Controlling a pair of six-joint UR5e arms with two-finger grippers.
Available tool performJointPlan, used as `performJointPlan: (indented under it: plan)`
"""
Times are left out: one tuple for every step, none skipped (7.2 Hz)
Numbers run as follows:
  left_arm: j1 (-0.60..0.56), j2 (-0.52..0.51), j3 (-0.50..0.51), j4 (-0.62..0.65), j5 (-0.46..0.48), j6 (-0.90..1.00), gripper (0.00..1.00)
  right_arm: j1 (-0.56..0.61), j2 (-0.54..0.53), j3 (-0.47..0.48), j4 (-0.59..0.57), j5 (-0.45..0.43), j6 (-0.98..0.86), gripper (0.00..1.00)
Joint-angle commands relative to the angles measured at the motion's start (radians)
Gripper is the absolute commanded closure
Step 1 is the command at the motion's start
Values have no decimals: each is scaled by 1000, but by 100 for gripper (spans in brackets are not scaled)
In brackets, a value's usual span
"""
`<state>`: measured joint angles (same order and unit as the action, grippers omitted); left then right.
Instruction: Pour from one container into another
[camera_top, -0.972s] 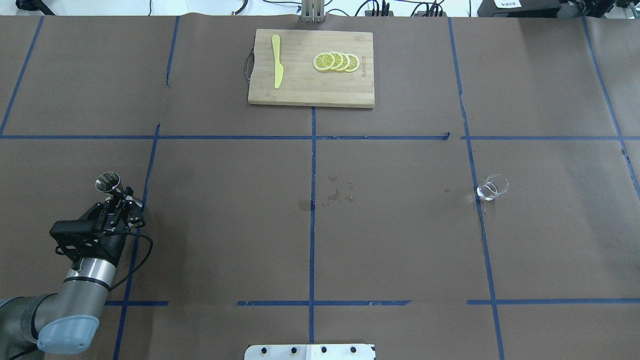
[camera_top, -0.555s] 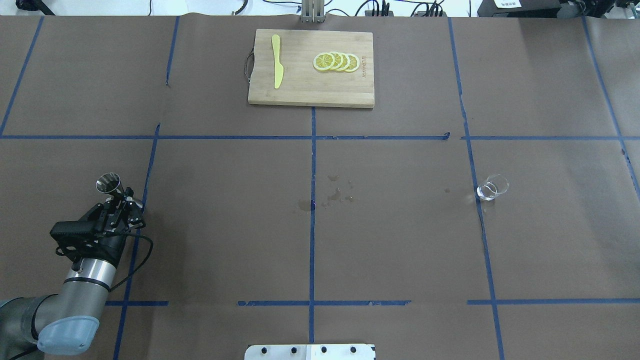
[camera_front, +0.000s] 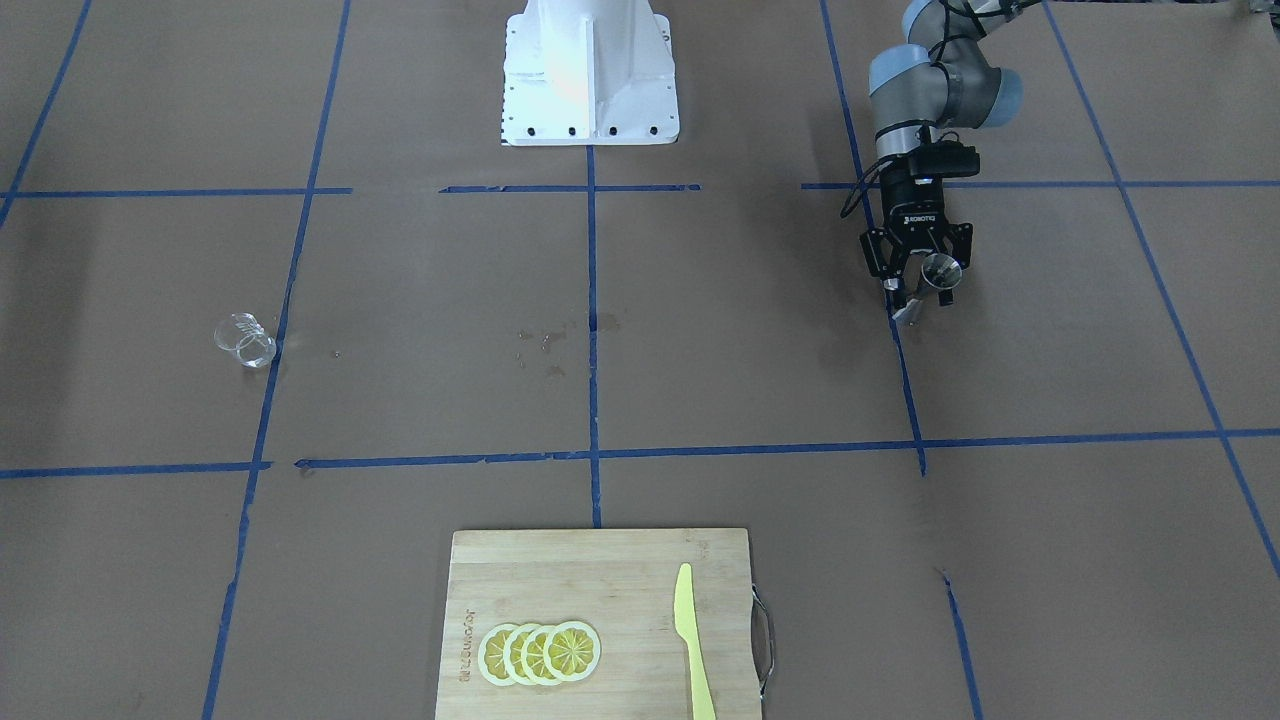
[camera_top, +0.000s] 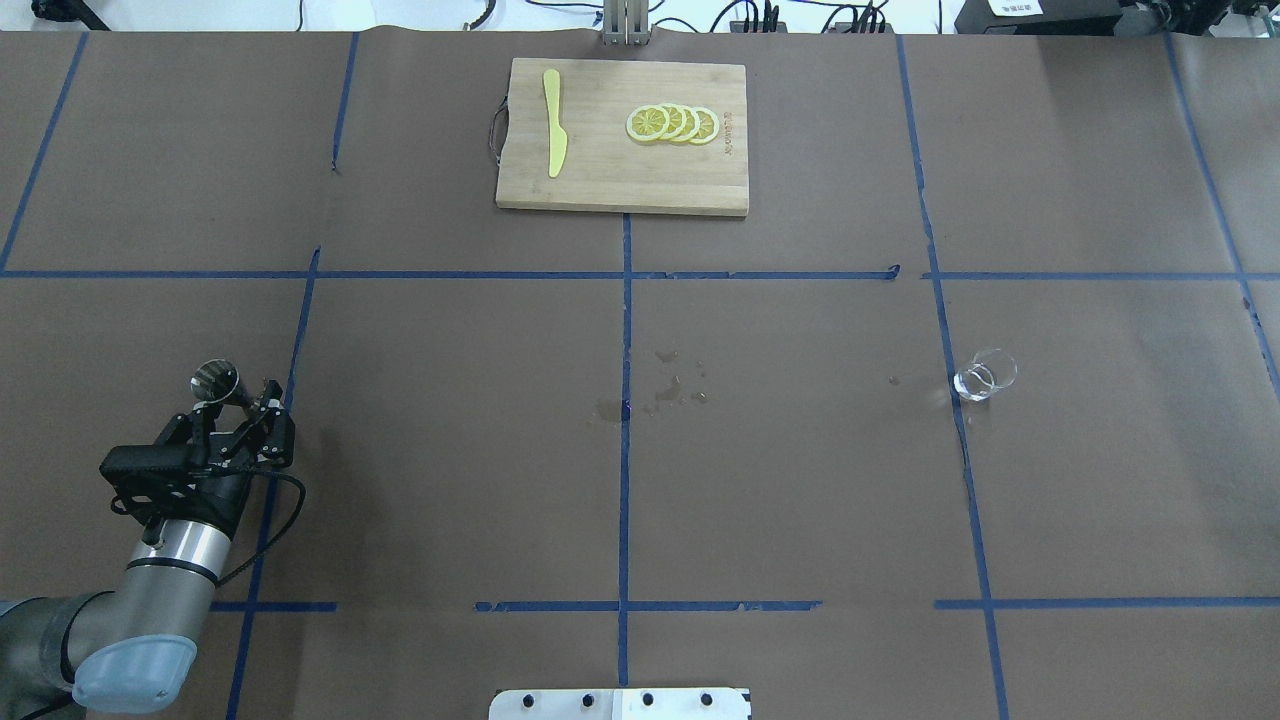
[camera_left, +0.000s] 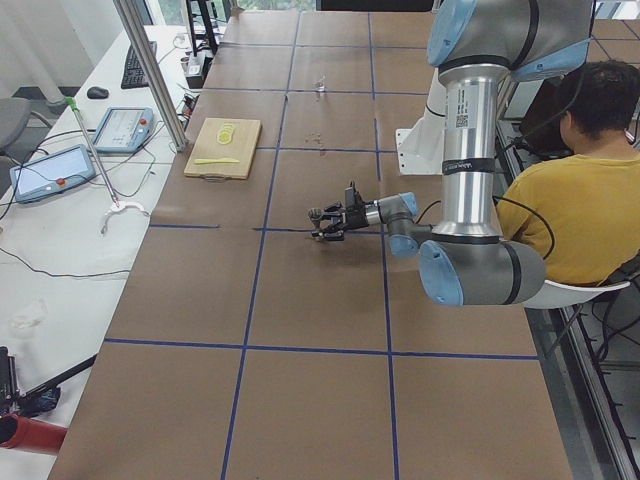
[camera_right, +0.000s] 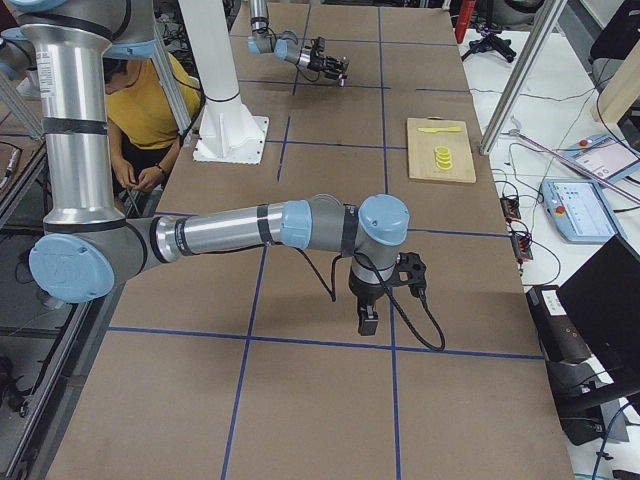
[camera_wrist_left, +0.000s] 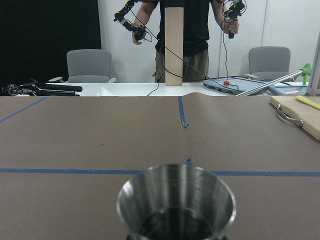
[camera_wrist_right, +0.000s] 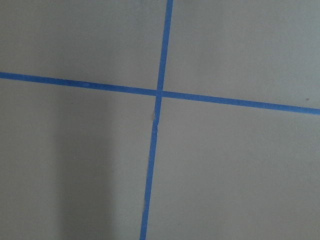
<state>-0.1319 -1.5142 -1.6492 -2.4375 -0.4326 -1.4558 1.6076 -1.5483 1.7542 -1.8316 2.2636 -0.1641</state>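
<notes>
The steel jigger (camera_top: 213, 378) stands upright at the table's left side, its open mouth filling the bottom of the left wrist view (camera_wrist_left: 176, 202). My left gripper (camera_top: 232, 398) is open, its fingers spread on either side of the jigger (camera_front: 940, 268). The clear glass cup (camera_top: 985, 375) stands alone far off on the right side, also visible in the front view (camera_front: 243, 340). My right gripper (camera_right: 367, 318) hangs pointing down over bare table well away from the cup; I cannot tell whether it is open or shut. Its wrist camera shows only crossed blue tape.
A wooden cutting board (camera_top: 600, 185) at the far middle edge carries lemon slices (camera_top: 672, 124) and a yellow knife (camera_top: 553, 125). Wet spots (camera_top: 670, 385) mark the paper near the table's centre. The white robot base (camera_front: 588, 75) sits at the near edge. A seated person (camera_left: 590, 190) is beside it.
My left gripper's fingers have spread apart from around the jigger. The jigger now sits a little nearer the robot and more upright. The cup has not moved.
</notes>
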Motion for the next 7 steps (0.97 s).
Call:
performJointPlan:
  plan:
    - [2,2,0,-3,14,-1,0,0,1,1,0,1,0,0]
    - [2,5,0,-41,24,-1,0,0,1,1,0,1,0,0]
    - [0,5,-3,-44,37,-1,0,0,-1,1,0,1,0,0]
    - [-2,8,-6,-81,67,2,0,0,1,1,2,1,0,0]
    - [-2,14,-10,-116,96,5,0,0,1,1,0,1,0,0]
    - [-6,14,-14,-145,124,9,0,0,1,-1,0,1,0,0]
    - [-6,14,-15,-187,159,20,0,0,1,-1,2,1,0,0]
